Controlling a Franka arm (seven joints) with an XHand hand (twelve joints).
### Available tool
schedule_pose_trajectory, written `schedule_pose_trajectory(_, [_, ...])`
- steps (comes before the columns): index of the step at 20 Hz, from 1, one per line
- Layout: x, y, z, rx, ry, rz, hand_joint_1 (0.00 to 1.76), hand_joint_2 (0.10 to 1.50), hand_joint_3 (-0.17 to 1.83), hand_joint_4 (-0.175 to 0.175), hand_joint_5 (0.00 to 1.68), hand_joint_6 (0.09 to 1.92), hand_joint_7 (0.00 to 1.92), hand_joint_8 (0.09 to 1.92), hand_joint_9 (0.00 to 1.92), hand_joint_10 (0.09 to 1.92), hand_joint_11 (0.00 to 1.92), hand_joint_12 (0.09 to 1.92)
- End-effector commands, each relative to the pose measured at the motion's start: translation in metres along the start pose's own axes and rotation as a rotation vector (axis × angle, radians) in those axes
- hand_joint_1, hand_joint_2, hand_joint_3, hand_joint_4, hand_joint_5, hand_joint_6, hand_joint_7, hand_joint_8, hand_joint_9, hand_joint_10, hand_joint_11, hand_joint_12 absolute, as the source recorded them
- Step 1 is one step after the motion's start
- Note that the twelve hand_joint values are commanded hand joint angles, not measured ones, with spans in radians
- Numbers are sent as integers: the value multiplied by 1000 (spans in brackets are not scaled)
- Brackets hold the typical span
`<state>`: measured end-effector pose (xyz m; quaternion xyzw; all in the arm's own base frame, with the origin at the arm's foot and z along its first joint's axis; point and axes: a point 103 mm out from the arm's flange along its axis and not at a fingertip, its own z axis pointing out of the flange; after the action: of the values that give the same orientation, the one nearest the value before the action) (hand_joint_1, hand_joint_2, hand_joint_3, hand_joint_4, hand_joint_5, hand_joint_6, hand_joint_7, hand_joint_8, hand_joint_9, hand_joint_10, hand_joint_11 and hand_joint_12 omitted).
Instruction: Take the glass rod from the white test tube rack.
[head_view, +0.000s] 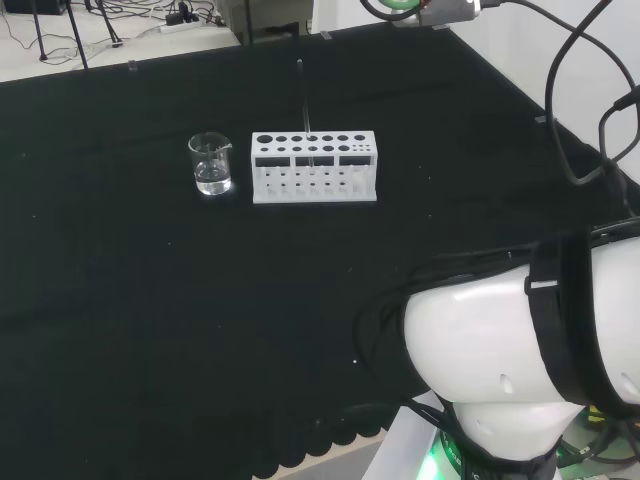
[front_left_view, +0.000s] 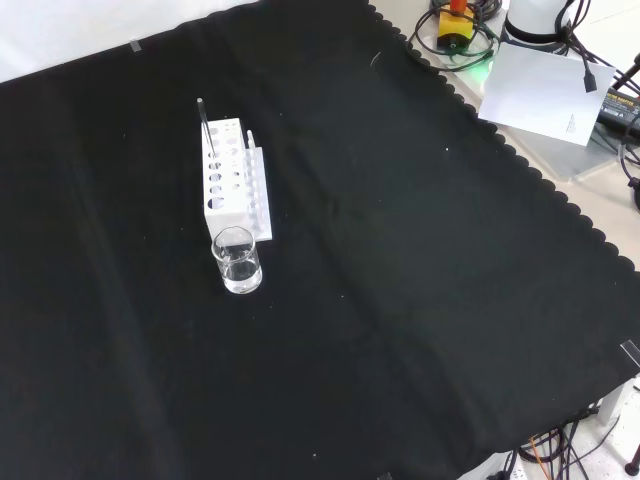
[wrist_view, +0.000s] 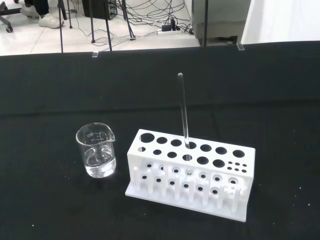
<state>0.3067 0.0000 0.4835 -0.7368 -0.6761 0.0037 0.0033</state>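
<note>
A white test tube rack with two rows of round holes stands on the black cloth. A thin clear glass rod stands upright in one of its back-row holes, rising well above the top. The wrist view looks at the rack and the rod from some way off and above.
A small glass beaker with a little clear liquid stands close beside the rack's end. The arm's white links fill the lower right of the head view. Cables and gear lie past the cloth's scalloped edge.
</note>
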Motion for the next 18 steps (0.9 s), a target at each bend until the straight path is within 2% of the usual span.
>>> schedule_pose_trajectory(1, [0,1,0,-9,-5,1,630,805,616,-141,2,87,0,335,0,408,0,692])
schedule_pose_trajectory(5, [0,2,2,-11,-7,6,619,854,528,-141,9,87,0,304,0,375,0,634])
schedule_pose_trajectory(12, [0,5,4,-2,0,11,617,865,505,-141,15,87,0,316,0,379,0,611])
schedule_pose_trajectory(18, [2,15,6,9,-14,7,616,877,472,-139,24,87,0,382,0,507,0,773])
